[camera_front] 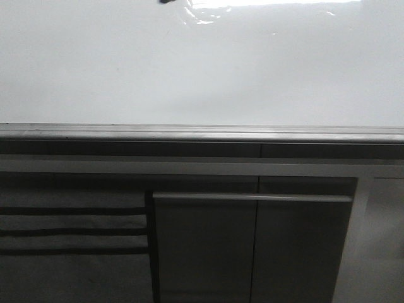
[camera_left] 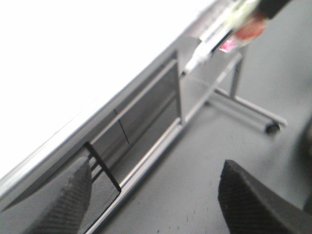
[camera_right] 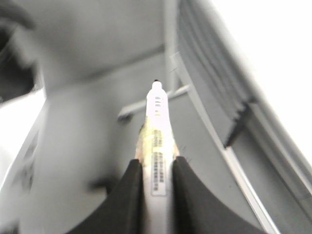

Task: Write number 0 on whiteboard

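Note:
The whiteboard point(camera_front: 202, 69) is a glossy white board that fills the upper half of the front view, with a grey metal edge strip point(camera_front: 202, 132) below it. No drawn 0 shows on it. A small dark mark point(camera_front: 165, 2) sits at the top edge, and I cannot tell what it is. My right gripper point(camera_right: 157, 162) is shut on a white marker point(camera_right: 158, 126); its dark tip point(camera_right: 156, 83) is in the air, off the whiteboard point(camera_right: 273, 44). My left gripper point(camera_left: 155, 165) is open and empty beside the whiteboard point(camera_left: 73, 63). The marker point(camera_left: 214, 39) also shows in the left wrist view.
Dark grey cabinet panels point(camera_front: 252, 246) with a horizontal bar point(camera_front: 252, 197) lie below the edge strip. Slatted lines point(camera_front: 69, 230) are at the lower left. A metal stand leg with a caster wheel point(camera_left: 272, 127) stands on the grey floor point(camera_left: 195, 180).

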{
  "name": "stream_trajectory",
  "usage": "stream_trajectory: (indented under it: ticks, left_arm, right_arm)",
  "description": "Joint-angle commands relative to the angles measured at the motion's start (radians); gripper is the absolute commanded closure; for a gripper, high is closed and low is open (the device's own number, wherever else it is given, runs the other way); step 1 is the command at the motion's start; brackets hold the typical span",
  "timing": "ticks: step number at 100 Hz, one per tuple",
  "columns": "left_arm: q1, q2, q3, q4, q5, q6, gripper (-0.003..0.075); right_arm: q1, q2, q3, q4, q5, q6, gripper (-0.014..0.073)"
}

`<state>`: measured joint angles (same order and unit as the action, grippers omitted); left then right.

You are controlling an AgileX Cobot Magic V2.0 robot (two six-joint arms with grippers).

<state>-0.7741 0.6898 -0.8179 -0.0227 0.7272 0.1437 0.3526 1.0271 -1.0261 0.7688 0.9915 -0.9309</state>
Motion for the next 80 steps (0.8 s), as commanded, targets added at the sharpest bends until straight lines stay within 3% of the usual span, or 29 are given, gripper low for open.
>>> stream_trajectory:
  ticks: [1,9,18,36,46,64,80]
  left_arm:
    - [0.074,-0.044,0.028,-0.002,-0.123,-0.105,0.0219]
    - [0.137,-0.066,0.073,-0.002,-0.144,-0.177,0.0219]
    - [0.2,-0.069,0.117,-0.02,-0.166,-0.215,0.0219]
    - [0.255,-0.069,0.161,-0.044,-0.233,-0.215,0.0219]
    - [0.255,-0.067,0.161,-0.044,-0.255,-0.215,0.0219]
    - [0.255,-0.067,0.161,-0.044,-0.272,-0.215,0.0219]
    - [0.255,-0.067,0.161,-0.044,-0.272,-0.215,0.0219]
  right_arm:
    - [-0.118,-0.088,0.075,0.088,-0.17,0.108,0.0621]
    - [-0.201,-0.131,0.176,0.111,-0.265,0.205,0.0621]
    - [-0.259,-0.162,0.254,0.15,-0.3,0.205,0.0621]
    - [-0.27,-0.157,0.287,0.165,-0.29,0.237,0.0621]
    - [-0.276,-0.097,0.252,0.165,-0.311,0.272,0.0621]
    - [-0.286,0.091,0.109,0.158,-0.183,0.278,0.0621]
    - [-0.286,0.229,-0.013,0.146,-0.175,0.268,0.0621]
